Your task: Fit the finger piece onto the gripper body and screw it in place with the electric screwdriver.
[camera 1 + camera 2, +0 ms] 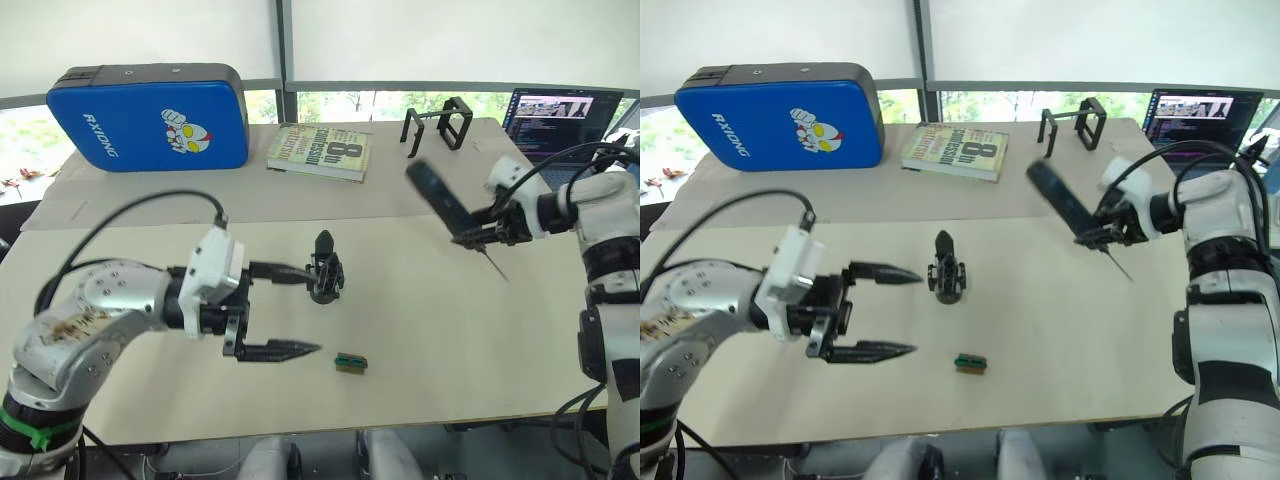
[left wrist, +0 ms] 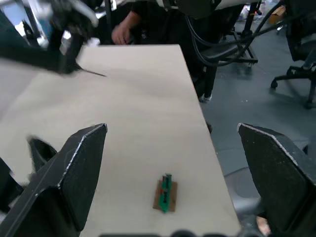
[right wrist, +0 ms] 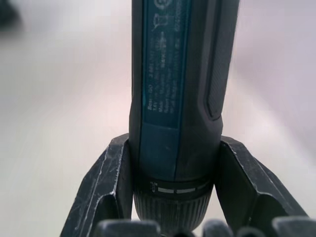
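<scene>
Right tool point(image 1: 478, 236): clamped on the electric screwdriver point(image 1: 441, 202), held above the worktop point(image 1: 430, 330); handle up and toward the robot's left, thin bit down and toward its right.
Left tool point(image 1: 288, 311): fingers spread wide, holding nothing, well above the worktop, pointing nearly level toward the robot's right.
Gripper body point(image 1: 325, 268): upright mid-worktop, beyond and below the left tool's upper fingertip; they do not touch.
Direction: the gripper body lies well to the robot's left of the screwdriver, so the bit points away from it.
Nearer arm: left.
Finger piece: I cannot pick out a loose one.
Small green part point(image 1: 350, 363): lying well below the left tool's lower fingertip.
</scene>
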Controlling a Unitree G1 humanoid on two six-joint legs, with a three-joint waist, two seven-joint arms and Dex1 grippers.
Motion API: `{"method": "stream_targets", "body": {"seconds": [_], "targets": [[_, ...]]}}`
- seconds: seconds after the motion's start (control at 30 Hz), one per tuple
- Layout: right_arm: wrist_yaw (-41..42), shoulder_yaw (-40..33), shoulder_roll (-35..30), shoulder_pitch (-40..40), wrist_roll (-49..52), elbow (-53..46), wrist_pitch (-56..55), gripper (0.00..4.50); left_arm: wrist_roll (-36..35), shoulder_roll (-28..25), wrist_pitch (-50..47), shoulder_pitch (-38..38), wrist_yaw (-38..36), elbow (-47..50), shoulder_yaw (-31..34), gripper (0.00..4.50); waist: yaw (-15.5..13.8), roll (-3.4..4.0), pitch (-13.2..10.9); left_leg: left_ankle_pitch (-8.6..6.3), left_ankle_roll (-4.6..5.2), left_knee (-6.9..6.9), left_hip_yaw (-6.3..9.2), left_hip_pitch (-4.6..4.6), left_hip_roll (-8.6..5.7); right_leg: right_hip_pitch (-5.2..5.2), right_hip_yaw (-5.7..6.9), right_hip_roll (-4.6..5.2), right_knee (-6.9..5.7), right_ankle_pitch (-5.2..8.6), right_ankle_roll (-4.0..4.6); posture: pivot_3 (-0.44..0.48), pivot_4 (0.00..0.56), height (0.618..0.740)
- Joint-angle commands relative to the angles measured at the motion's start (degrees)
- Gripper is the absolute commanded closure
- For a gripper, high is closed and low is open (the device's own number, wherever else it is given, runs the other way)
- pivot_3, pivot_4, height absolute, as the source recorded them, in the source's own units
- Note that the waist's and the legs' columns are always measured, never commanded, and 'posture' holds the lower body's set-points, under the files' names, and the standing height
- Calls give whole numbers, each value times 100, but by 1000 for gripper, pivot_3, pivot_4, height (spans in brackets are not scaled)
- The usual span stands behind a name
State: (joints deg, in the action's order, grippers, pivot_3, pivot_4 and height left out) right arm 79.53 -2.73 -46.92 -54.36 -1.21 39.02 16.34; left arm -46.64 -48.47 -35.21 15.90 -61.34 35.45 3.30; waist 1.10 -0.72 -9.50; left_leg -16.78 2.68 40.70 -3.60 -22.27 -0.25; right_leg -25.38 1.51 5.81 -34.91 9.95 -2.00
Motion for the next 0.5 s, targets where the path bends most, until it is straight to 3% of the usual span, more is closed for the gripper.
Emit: {"method": "stream_targets", "body": {"seconds": [0.03,0.1,0.23,0.37,0.5], "targets": [[-606,-1432,199,1362,1571,-3473,2045,2589,345,116,423,-210,-8,-80,2,0,-101,1,1,-5,-2,1,2,-7,6,-9,4,-5,0,0,0,0,150,740],[-1140,-1995,535,2131,2145,-4818,2706,2589,464,228,542,-293,14,-193,-57,0,-181,1,1,-8,-2,3,0,-26,7,-27,5,-7,2,1,1,0,150,740],[-2854,-2975,2017,3282,3037,-6923,3323,2589,907,410,1109,-670,-357,-485,-406,0,-191,0,2,-11,4,15,-4,-35,3,-31,-1,-7,-4,0,1,0,150,740],[-3279,-2975,2314,4113,3451,-7808,3226,2589,1387,326,1766,-867,-943,-853,-718,0,-195,-1,1,-37,50,22,-8,-29,-11,-27,-13,-3,4,-3,-5,0,150,740],[-3087,-2478,2263,4864,3842,-8253,2952,2589,1855,440,2405,-732,-1564,-1551,-1235,0,-167,-1,1,-37,49,20,-13,30,0,19,-27,-21,7,11,10,0,150,740]]}}
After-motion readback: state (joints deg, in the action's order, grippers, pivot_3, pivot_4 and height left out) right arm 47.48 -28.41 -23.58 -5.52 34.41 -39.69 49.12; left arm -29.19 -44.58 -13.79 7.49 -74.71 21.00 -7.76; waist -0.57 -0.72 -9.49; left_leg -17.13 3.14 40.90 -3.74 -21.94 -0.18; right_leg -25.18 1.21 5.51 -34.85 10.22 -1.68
